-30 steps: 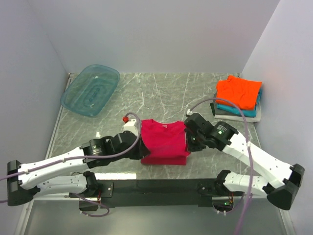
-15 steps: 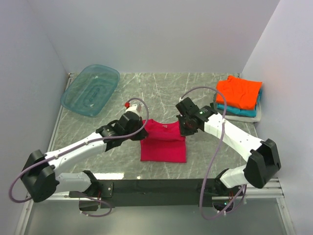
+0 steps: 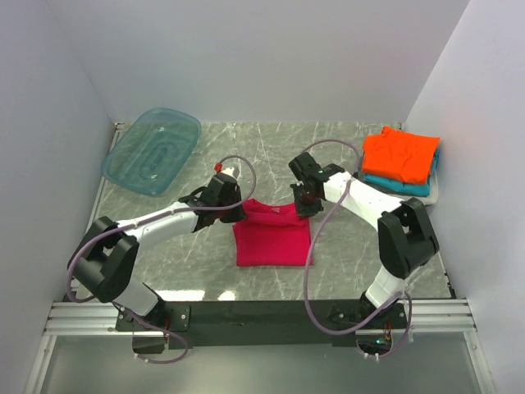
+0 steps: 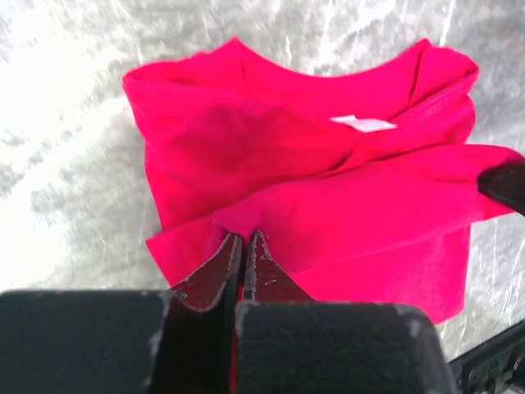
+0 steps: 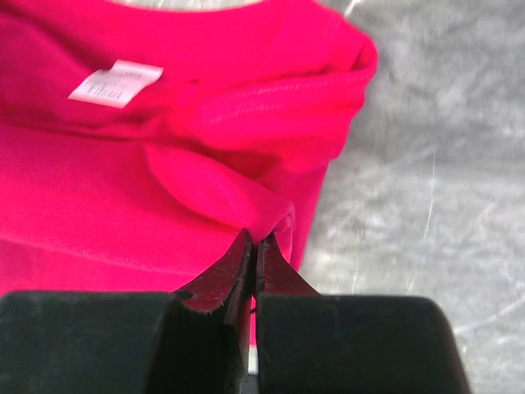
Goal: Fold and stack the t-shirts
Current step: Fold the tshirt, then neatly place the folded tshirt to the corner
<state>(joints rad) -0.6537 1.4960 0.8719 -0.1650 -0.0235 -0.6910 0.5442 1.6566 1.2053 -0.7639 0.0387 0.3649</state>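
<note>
Crimson-magenta t-shirt (image 3: pixel 271 242) — left pincer (image 4: pixel 244 238) and right pincer (image 5: pixel 253 239) each pinching a raised fold of it

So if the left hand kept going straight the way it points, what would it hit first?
The magenta t-shirt: the left hand pinches its folded edge, and more of it lies ahead.

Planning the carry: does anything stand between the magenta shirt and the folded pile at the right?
Nothing visible on the table between the magenta shirt and the pile; only the right arm crosses there.
</note>
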